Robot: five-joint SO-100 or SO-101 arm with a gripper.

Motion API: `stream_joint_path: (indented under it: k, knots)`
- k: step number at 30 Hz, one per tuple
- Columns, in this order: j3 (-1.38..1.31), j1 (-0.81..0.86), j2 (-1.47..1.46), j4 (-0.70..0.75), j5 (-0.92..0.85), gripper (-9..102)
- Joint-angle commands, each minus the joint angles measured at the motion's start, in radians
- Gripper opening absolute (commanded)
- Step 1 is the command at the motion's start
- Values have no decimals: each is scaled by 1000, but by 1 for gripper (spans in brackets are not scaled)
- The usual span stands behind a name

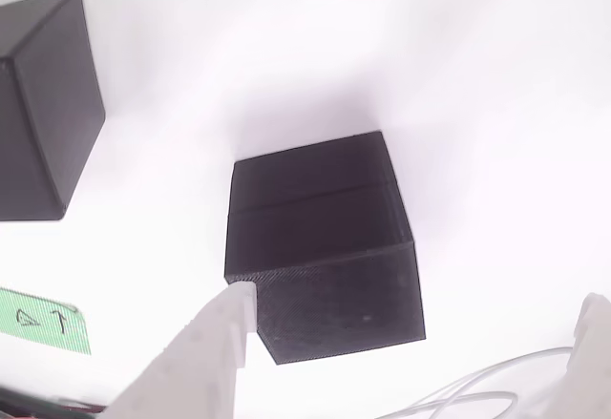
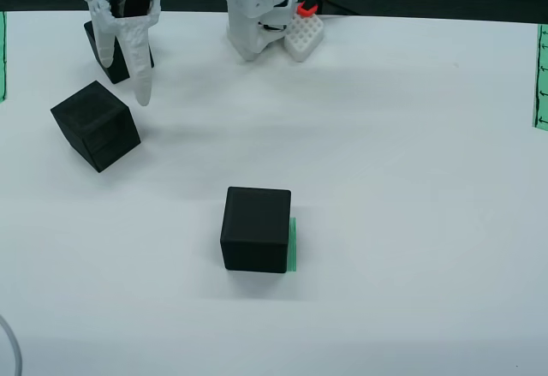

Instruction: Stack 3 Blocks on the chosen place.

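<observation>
Three black blocks show in the view from the front. One block (image 2: 255, 229) sits on the chosen place (image 2: 293, 244), whose green striped edge peeks out on its right. A second block (image 2: 96, 125) lies turned at the left. A third block (image 2: 116, 66) stands behind it, partly hidden by my gripper (image 2: 125, 80). My white gripper hangs open just behind and above the second block. In the view that rides on the gripper, that block (image 1: 325, 247) lies ahead between my spread fingers (image 1: 215, 347), with the gripper (image 1: 417, 300) holding nothing. Another block (image 1: 43, 104) is at the left.
The arm's white base (image 2: 257, 12) stands at the table's back edge. Green strips with black marks lie at the left (image 2: 2, 55) and right (image 2: 541, 76) edges, and one strip (image 1: 43, 321) shows near my left finger. White cable (image 1: 477, 390) trails below the gripper.
</observation>
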Motion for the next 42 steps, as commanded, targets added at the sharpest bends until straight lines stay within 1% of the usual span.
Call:
stream_joint_path:
  k: [1, 4, 9, 16, 25, 30, 39, 42]
  knots:
    - [-40, 66, -43, -71, -89, 42]
    - [-54, 94, -87, -143, -129, 42]
    - [-87, 110, -163, -215, -170, 42]
    - [-104, 95, -230, -267, -193, 42]
    - [-75, 31, -314, -270, -186, 42]
    - [-69, 25, -333, -272, -179, 42]
    - [-67, 25, -337, -272, -178, 31]
    - [-63, 23, -336, -268, -178, 24]
